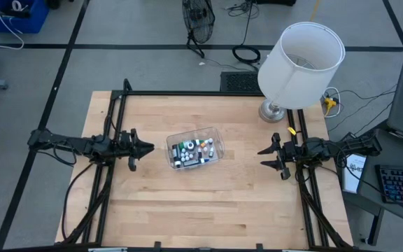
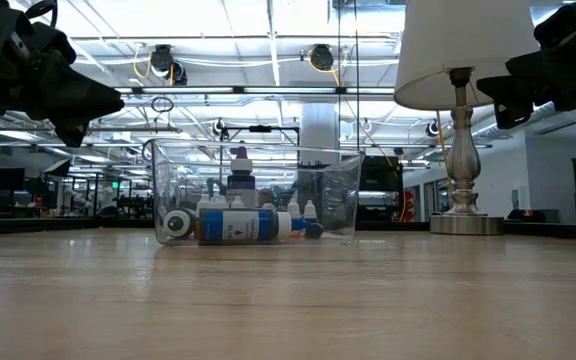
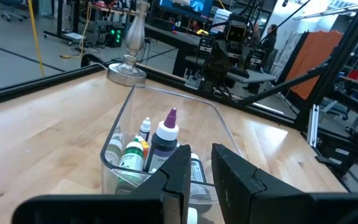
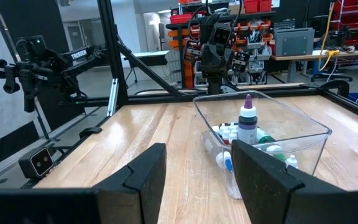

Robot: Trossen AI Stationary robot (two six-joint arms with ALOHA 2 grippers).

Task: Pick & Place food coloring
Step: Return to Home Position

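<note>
The food coloring point(image 1: 191, 151), several tiny bottles with white caps, lies and stands inside a clear plastic tub point(image 1: 215, 133) at the table's middle. One taller dark bottle with a purple tip point(image 3: 166, 134) stands upright among them. The tub rests flat on its bottom on the wood point(image 2: 258, 238). My left gripper point(image 1: 149, 148) hovers level left of the tub, pointing at it, nearly shut and holding nothing point(image 3: 201, 155). My right gripper point(image 1: 263, 157) hovers level right of the tub, open, with nothing between its fingers point(image 4: 197, 155).
A table lamp with a white shade point(image 1: 299, 63) stands on its metal base point(image 1: 275, 110) at the far right of the table. Black frame rails point(image 1: 110, 119) run along the table's left, right and far edges. Bare wood point(image 1: 201, 210) lies near the front edge.
</note>
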